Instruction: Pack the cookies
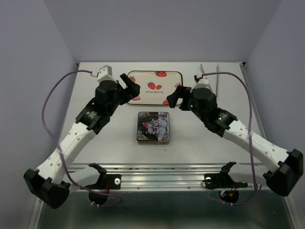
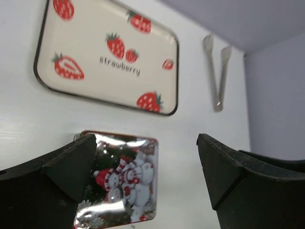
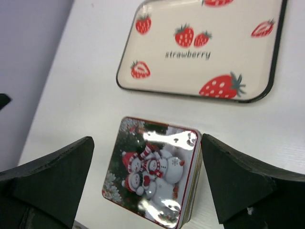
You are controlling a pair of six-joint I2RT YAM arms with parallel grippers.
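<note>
No cookies show in any view. A square tin (image 1: 153, 127) with a snowman picture on its shut lid lies at the table's middle, also seen as the tin (image 2: 121, 181) and the tin (image 3: 152, 171). My left gripper (image 1: 129, 86) hangs open above the table to the tin's back left, nothing between its fingers (image 2: 71, 162). My right gripper (image 1: 174, 97) hangs open to the tin's back right, its fingers (image 3: 228, 176) also bare. Each wrist view looks down past its own gripper (image 2: 147, 143) (image 3: 147, 140) onto the tin.
A cream tray (image 1: 143, 78) printed with red strawberries lies behind the tin, nothing on it; it shows as the tray (image 2: 95, 43) and the tray (image 3: 224, 33). Metal tongs (image 1: 218, 78) (image 2: 219, 71) lie at the back right. Grey walls close in three sides.
</note>
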